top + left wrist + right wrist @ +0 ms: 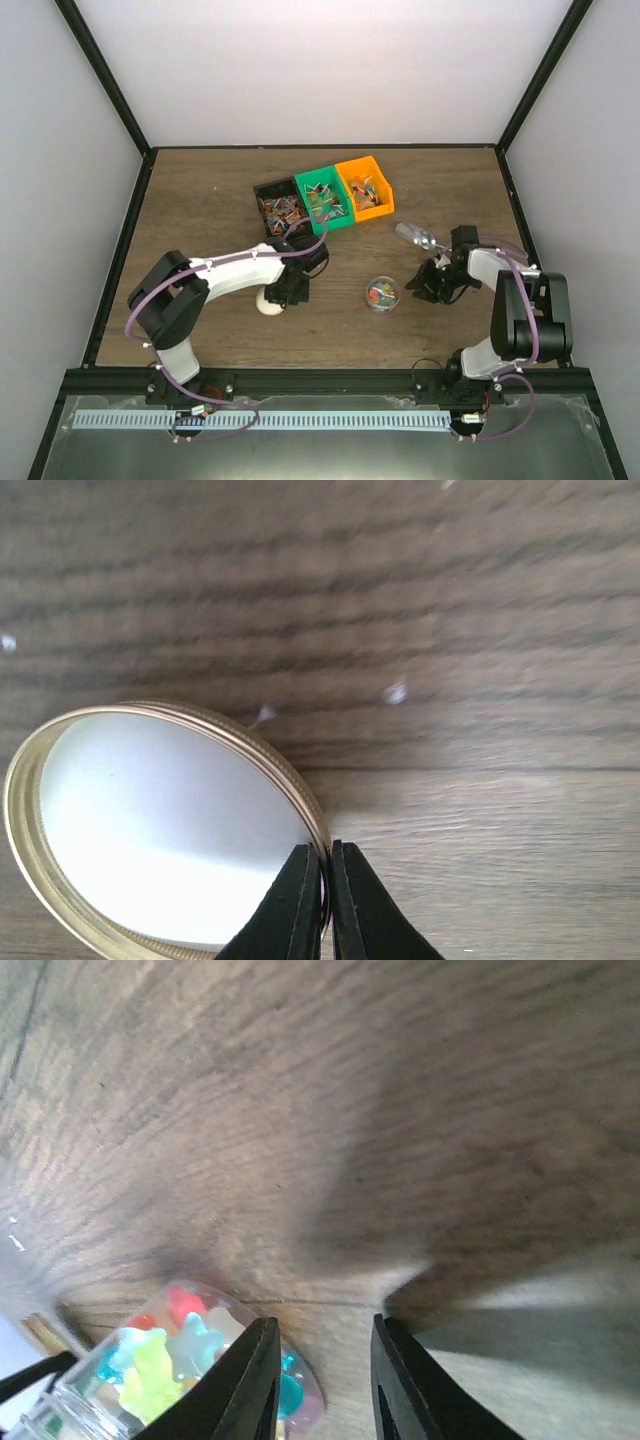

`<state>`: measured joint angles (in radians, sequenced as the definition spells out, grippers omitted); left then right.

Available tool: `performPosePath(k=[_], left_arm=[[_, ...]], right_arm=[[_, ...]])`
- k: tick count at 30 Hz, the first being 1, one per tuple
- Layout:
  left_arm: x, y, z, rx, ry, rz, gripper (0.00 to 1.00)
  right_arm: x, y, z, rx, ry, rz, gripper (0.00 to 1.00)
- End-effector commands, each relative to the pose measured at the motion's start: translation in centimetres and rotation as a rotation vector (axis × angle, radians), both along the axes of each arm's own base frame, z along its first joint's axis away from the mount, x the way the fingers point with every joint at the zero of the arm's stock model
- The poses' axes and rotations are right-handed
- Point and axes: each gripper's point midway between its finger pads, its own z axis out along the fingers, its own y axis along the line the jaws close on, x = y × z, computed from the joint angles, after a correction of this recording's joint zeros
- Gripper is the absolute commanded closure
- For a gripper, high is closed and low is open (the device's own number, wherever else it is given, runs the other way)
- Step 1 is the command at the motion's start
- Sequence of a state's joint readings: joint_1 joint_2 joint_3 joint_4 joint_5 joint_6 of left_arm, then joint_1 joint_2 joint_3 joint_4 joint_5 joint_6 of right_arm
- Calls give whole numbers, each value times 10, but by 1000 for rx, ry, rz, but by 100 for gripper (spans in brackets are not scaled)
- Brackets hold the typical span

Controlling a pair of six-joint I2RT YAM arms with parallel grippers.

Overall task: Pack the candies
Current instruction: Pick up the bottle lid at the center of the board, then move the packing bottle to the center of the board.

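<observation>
This is a robotics lab test cell, not a home or a shop. A wood-grain table [200,200] is boxed in by plain white panels [320,60] on a black frame [105,75]. A left arm [240,272] and a right arm [520,310] are bolted at its near edge, by a slotted cable duct [260,420].

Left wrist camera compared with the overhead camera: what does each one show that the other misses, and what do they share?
Only the left wrist view shows the lid close up: white inside, a gold ridged rim, and the left pincer shut on that rim. Only the overhead view shows the black, green and orange bins of candies, the scoop, the jar holding more candies, and the right pincer beside it. Both show the lid and the wooden table.
</observation>
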<state>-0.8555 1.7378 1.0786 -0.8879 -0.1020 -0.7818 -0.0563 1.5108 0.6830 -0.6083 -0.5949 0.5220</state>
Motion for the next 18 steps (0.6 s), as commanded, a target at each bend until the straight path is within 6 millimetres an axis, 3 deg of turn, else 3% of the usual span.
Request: performPosePath(k=[1,5,10,18], left_arm=[[19,-15,17,-1,-36,-69,95],[38,-39,36,-40,-70,-127,95],[56,-63,54,-107,-109,-152,95],[71,-97,93,-245,-125,-207,94]], right_arm=[[-22,-8,3,-71,44,16,71],[-33,2,9,-15,40,40,67],[-55,7,-3,-17,115,106,66],[-72,40,-4,23,155,166,67]])
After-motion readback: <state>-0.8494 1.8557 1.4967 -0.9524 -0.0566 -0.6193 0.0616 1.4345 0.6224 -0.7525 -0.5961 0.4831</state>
